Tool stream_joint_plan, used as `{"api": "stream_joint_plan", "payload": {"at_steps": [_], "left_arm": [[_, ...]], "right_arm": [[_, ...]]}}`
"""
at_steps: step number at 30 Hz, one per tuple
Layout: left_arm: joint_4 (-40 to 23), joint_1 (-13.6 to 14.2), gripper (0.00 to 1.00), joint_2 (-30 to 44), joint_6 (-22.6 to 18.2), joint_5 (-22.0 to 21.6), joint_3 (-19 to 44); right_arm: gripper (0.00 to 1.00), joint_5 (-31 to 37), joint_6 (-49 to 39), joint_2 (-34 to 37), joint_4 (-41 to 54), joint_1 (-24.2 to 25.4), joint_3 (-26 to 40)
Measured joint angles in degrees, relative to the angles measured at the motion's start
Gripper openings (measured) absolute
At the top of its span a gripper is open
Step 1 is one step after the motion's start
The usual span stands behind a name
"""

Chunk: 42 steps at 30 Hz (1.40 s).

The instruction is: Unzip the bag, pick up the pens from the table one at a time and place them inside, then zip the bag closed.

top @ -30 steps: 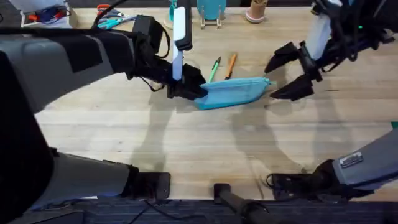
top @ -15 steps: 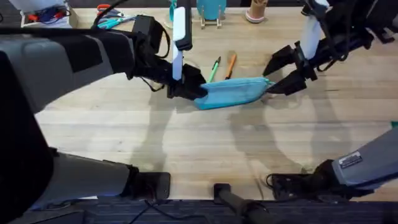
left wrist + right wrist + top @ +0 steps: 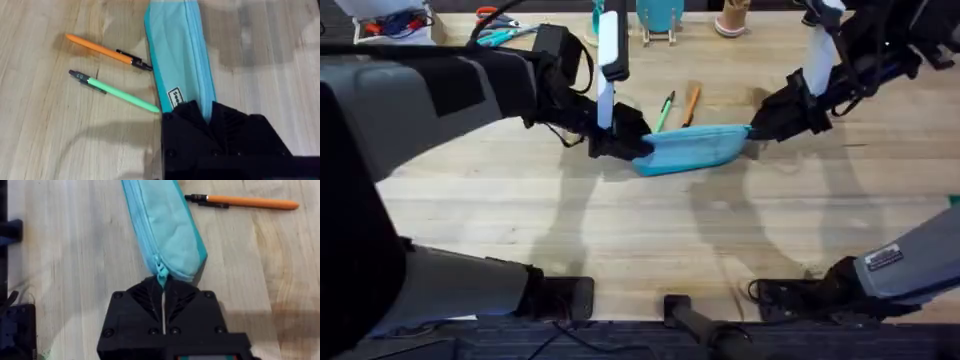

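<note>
Left tool (image 3: pixel 620 145) clamps bag (image 3: pixel 692 148) end on desk (image 3: pixel 650 230); right tool (image 3: pixel 162 287) pinches zipper pull (image 3: pixel 161 272). Pens (image 3: pixel 107 52) beside bag.

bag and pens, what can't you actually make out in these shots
- The bag: its end under the left gripper is covered by the black fingers in the left wrist view and the overhead view.
- The zipper pull: its tip runs in between the right gripper fingers, so the grip itself is hidden.
- Inside the bag: the zipper looks closed, contents unseen.
- The green pen and orange pen: print too small to read.
</note>
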State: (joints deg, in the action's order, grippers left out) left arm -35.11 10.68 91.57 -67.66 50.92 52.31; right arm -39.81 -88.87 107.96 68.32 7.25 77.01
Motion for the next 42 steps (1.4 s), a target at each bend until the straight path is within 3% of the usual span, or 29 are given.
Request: {"api": "stream_joint_plan", "payload": {"at_steps": [15, 21, 32, 42], "left_arm": [[0.0, 0.0, 0.042, 0.0, 0.0, 0.0, 0.0], [0.0, 0.0, 0.042, 0.0, 0.0, -0.1, 0.0], [0.0, 0.0, 0.042, 0.0, 0.0, -0.1, 0.0], [0.0, 0.0, 0.042, 0.0, 0.0, -0.1, 0.0]], "right_arm": [[0.031, 0.2, 0.0, 0.0, 2.4, 0.0, 0.2], [0.031, 2.1, 0.1, 0.0, 5.8, -0.1, 3.1], [0.031, 5.4, 0.2, 0.0, 8.3, -3.4, 10.0], [0.031, 6.9, 0.2, 0.0, 8.4, -6.2, 11.3]]}}
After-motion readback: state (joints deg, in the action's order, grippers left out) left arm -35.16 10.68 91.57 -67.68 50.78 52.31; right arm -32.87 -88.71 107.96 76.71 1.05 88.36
